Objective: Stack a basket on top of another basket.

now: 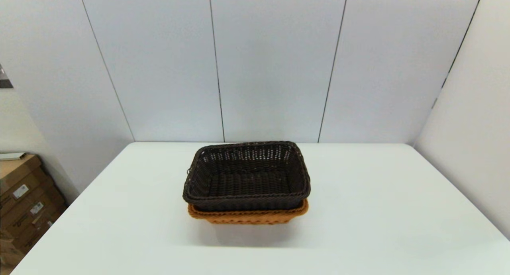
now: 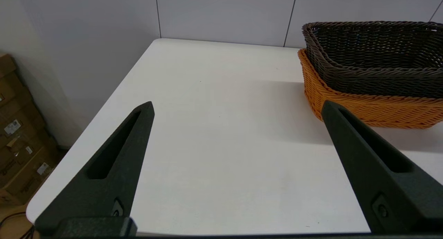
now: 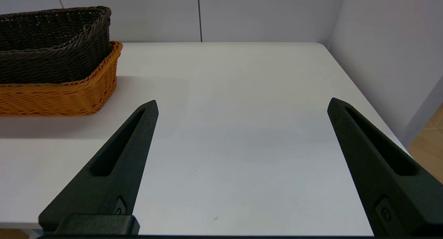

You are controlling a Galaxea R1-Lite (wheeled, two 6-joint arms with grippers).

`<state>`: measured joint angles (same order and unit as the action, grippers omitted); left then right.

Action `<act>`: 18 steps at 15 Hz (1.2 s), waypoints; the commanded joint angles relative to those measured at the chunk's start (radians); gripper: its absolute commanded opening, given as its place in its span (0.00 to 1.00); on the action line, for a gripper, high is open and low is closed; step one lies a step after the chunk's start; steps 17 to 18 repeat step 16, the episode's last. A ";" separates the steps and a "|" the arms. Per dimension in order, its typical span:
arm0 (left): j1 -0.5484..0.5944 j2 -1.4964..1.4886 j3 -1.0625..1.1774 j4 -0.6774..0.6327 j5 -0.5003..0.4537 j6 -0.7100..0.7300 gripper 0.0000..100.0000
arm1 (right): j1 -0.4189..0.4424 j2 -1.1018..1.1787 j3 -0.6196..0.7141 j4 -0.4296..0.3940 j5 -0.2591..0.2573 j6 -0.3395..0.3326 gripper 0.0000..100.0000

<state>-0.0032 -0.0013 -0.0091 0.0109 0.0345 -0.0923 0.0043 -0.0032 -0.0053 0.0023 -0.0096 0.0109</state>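
Observation:
The dark brown basket (image 1: 247, 175) sits nested on the orange-tan basket (image 1: 247, 216) in the middle of the white table (image 1: 378, 211). Only the orange basket's rim and front wall show beneath it in the head view. The left wrist view shows the dark basket (image 2: 377, 59) resting inside the orange one (image 2: 367, 105), and my left gripper (image 2: 237, 107) open over bare table, off to the stack's left. From the right wrist, the dark basket (image 3: 52, 45) and orange basket (image 3: 59, 95) lie off to one side, with my right gripper (image 3: 242, 105) open and empty. Neither arm appears in the head view.
Stacked cardboard boxes (image 1: 24, 203) stand on the floor left of the table, also seen as boxes (image 2: 17, 135) past the table's left edge. White wall panels close off the back and the right side. The table's right edge (image 3: 367, 97) drops to wood floor.

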 commanded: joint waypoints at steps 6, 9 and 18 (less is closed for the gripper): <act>0.000 0.001 0.000 0.000 0.001 -0.001 1.00 | 0.000 0.003 0.002 -0.005 0.000 -0.002 1.00; 0.000 0.000 0.000 0.000 0.001 -0.001 1.00 | 0.000 0.002 0.002 -0.005 -0.003 -0.003 1.00; 0.000 0.001 0.000 0.000 0.001 -0.001 1.00 | 0.000 0.002 0.004 -0.007 -0.004 0.001 1.00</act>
